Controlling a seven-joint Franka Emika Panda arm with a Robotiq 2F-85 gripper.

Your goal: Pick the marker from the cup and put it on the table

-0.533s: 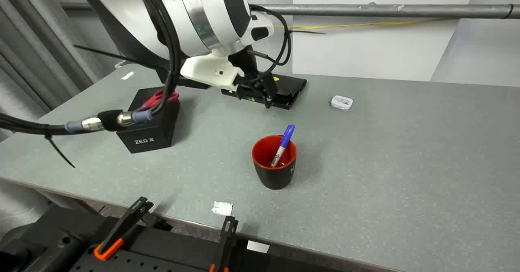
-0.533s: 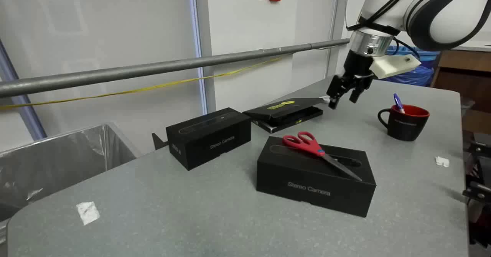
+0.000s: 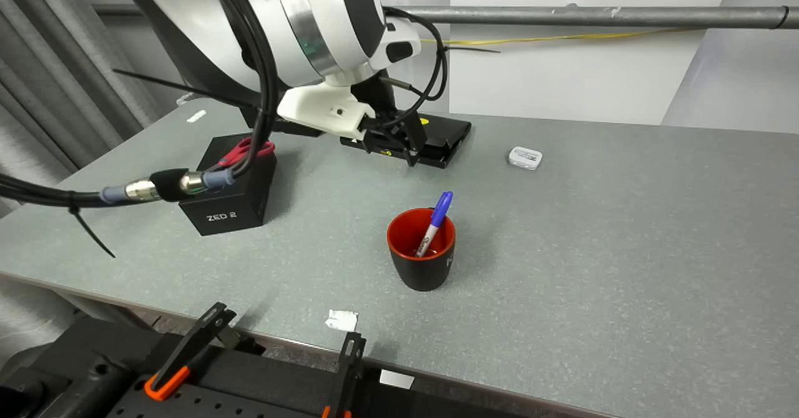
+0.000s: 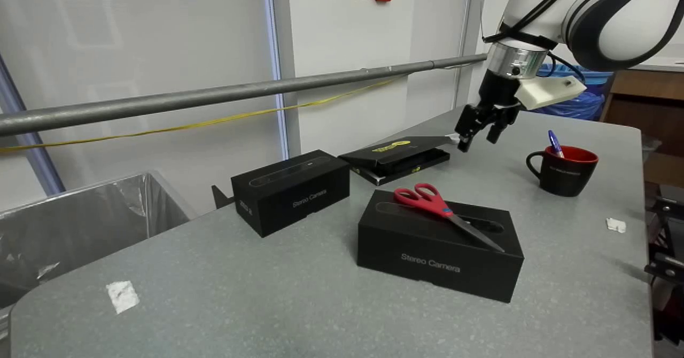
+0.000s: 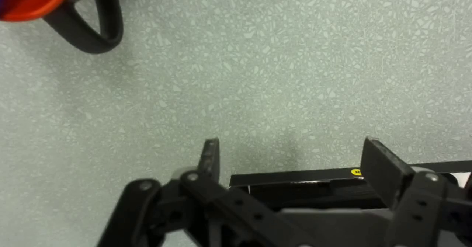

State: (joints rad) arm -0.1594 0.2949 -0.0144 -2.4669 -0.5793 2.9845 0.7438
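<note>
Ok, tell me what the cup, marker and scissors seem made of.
Cup: likely ceramic, dull black outside, glossier red inside with small glints. Marker: probably plastic, by its smooth, solid-blue cap. Scissors: thin, grey blades suggest metal; the smooth red handles look plastic.

Bare table (image 3: 387, 190) between hand (image 5: 290, 143) and cup (image 3: 421, 271), flat box (image 4: 398, 151) nearby, clearance unclear

Matt tabletop (image 3: 593, 249), glossy-lined cup (image 3: 419, 271), metal pipe (image 3: 624, 17)

marker (image 3: 435, 223): blue and whitish | cup (image 3: 419, 273): black (red inside) | table (image 5: 265, 92): speckled grey
</note>
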